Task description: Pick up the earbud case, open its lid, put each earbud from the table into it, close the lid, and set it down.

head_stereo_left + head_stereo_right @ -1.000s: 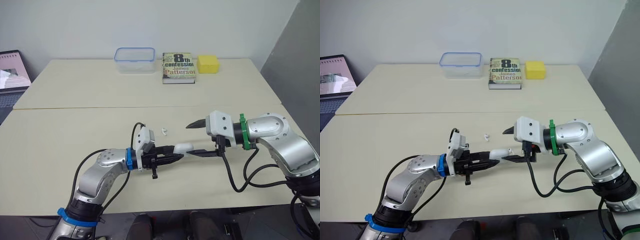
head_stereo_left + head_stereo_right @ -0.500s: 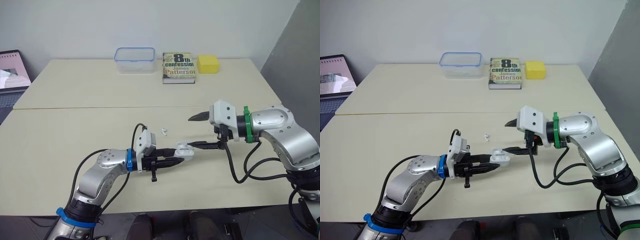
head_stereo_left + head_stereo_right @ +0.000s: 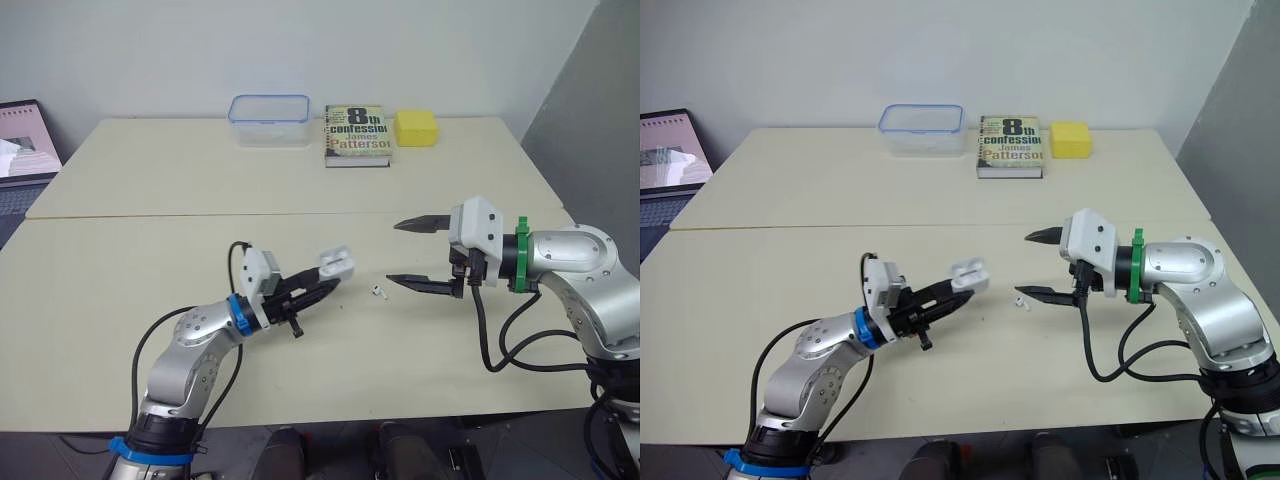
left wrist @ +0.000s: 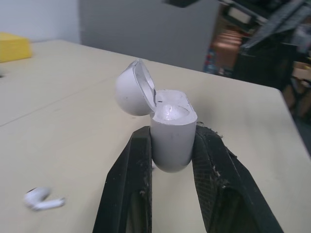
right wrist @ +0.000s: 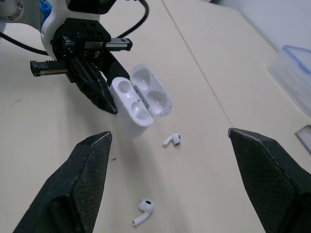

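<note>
The white earbud case (image 3: 335,265) is held a little above the table with its lid hinged open, and my left gripper (image 3: 322,281) is shut on its body. In the left wrist view the case (image 4: 171,128) sits between both fingers, and its wells look empty. One white earbud (image 3: 378,291) lies on the table between the two grippers. The right wrist view shows that earbud (image 5: 143,206) and a second earbud (image 5: 172,140) lying close to the case. My right gripper (image 3: 402,253) is open, right of the nearer earbud and above the table, with nothing in it.
At the back of the far table stand a clear plastic container (image 3: 269,119), a book (image 3: 356,134) and a yellow block (image 3: 417,128). A laptop (image 3: 25,140) sits at the far left edge. A seam (image 3: 200,215) runs between the two tables.
My left gripper has carried the case left, its lid now open. My right gripper has pulled back to the right, off the case. An earbud now shows where the case was.
</note>
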Robot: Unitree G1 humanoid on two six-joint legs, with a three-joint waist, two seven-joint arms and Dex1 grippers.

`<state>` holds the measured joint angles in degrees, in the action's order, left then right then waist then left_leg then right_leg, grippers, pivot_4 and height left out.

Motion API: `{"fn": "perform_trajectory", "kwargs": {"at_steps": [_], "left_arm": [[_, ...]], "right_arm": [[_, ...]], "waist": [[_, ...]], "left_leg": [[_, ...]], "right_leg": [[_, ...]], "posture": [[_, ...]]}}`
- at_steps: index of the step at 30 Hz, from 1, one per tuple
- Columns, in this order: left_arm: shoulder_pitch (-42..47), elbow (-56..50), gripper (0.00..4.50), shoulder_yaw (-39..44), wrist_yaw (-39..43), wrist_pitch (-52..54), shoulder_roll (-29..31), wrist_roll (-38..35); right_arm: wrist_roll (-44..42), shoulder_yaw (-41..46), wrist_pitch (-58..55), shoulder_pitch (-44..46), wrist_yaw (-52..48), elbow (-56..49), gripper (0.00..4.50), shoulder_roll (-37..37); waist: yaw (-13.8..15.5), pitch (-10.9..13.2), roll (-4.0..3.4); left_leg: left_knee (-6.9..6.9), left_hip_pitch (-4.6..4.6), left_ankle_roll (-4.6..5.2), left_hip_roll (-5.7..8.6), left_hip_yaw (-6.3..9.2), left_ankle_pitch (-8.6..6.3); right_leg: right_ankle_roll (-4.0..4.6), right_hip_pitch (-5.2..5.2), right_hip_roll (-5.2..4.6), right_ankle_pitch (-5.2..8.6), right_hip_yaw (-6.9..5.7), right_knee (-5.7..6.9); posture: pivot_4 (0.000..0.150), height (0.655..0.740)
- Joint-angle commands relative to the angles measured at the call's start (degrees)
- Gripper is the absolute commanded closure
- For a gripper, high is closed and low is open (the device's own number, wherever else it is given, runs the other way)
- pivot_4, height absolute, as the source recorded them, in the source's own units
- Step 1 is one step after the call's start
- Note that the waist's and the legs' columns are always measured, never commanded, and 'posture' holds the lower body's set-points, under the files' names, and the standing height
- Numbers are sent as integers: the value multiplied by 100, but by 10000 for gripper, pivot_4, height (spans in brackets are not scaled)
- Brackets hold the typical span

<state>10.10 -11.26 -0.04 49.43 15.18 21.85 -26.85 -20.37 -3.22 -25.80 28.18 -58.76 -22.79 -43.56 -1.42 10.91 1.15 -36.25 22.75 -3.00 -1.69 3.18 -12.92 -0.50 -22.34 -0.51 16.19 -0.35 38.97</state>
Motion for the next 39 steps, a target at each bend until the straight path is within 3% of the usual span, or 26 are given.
{"fn": "perform_trajectory", "kwargs": {"at_steps": [1,10,16,20,31,39], "left_arm": [[-132,-233,37154,445,-472,-291,-107,-22],[-653,-300,37154,1319,-1316,-639,-72,56],[-755,-238,37154,1467,-1429,-818,-27,127],[-769,-222,37154,1440,-1474,-893,-61,155],[-790,-200,37154,1437,-1607,-1032,-75,252],[-832,-236,37154,1380,-1639,-1060,-74,262]], "right_arm": [[-181,551,294,-315,121,-142,5197,-6],[-335,2192,414,-2142,-49,81,5197,-655],[-477,2641,298,-2809,-57,-12,5197,-818],[-558,2734,132,-3068,-109,-71,1,-933],[-242,2676,696,-3538,-405,134,0,-1207],[-371,2068,560,-2967,-244,-196,0,-1148]], "waist": [[11,0,0],[99,0,0],[114,-2,0],[114,-2,0],[128,-3,2],[121,-3,2]], "left_leg": [[0,-2,0,0,-1,0],[0,-2,0,1,-8,0],[0,-20,0,1,-14,0],[1,-15,0,1,-21,-1],[1,-16,-1,2,-25,-1],[1,-22,-1,2,-31,-1]], "right_leg": [[0,1,0,0,1,0],[0,2,-1,0,4,-4],[3,13,1,-1,11,0],[2,10,1,-1,18,-5],[1,10,1,-1,22,-7],[0,11,3,-2,31,-6]], "posture": [[1500,7302],[1500,7302],[1500,7302],[1500,7302],[1500,7302],[1500,7302]]}}
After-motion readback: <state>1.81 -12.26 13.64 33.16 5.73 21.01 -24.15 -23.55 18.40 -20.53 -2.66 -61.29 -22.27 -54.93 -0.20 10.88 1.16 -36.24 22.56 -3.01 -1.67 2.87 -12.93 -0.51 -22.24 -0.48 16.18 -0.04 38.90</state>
